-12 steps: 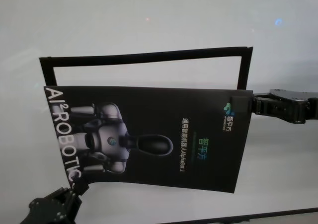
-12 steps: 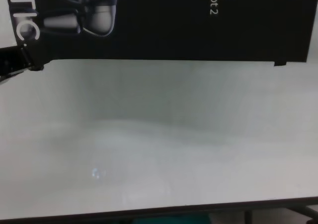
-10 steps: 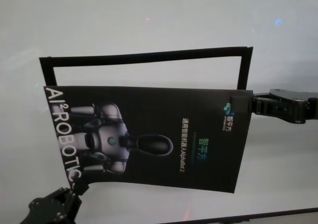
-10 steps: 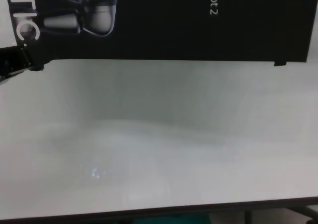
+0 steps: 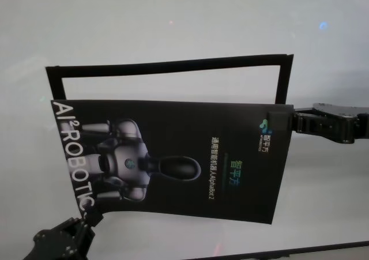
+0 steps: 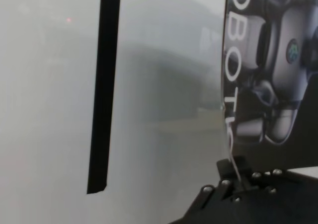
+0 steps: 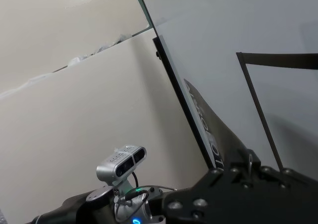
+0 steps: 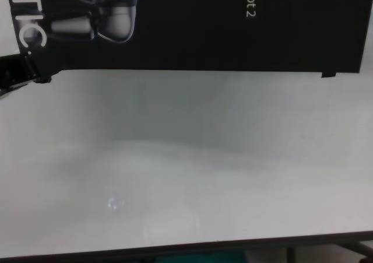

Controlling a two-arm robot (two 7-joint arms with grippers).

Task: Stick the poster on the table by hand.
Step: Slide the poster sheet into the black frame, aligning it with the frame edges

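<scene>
The poster (image 5: 173,159) is hanging across the middle of the head view, held by two opposite corners so the sheet is bowing and sagging rather than staying taut. The left gripper (image 5: 81,222) is sitting in the lower left of the frame, its fingers closed on the poster's near left corner beside the "ROBOTIC" lettering; the left wrist view is showing the sheet's edge running into that clamp. The right gripper (image 5: 282,121) is reaching in from the right edge of the frame, its fingers closed on the far right corner by the small logo.

Above the poster in the frame, black tape strips (image 5: 173,67) are forming three sides of an outline on the bench (image 5: 173,18), probably marking where the sheet should go. The poster is overlapping only the lower part of that outline and is sitting skewed to it. Whether the sheet is already touching the bench is hard to tell; the chest view is suggesting its near edge is hovering just above the surface. Judging from this, alignment is still pending before pressing down.
</scene>
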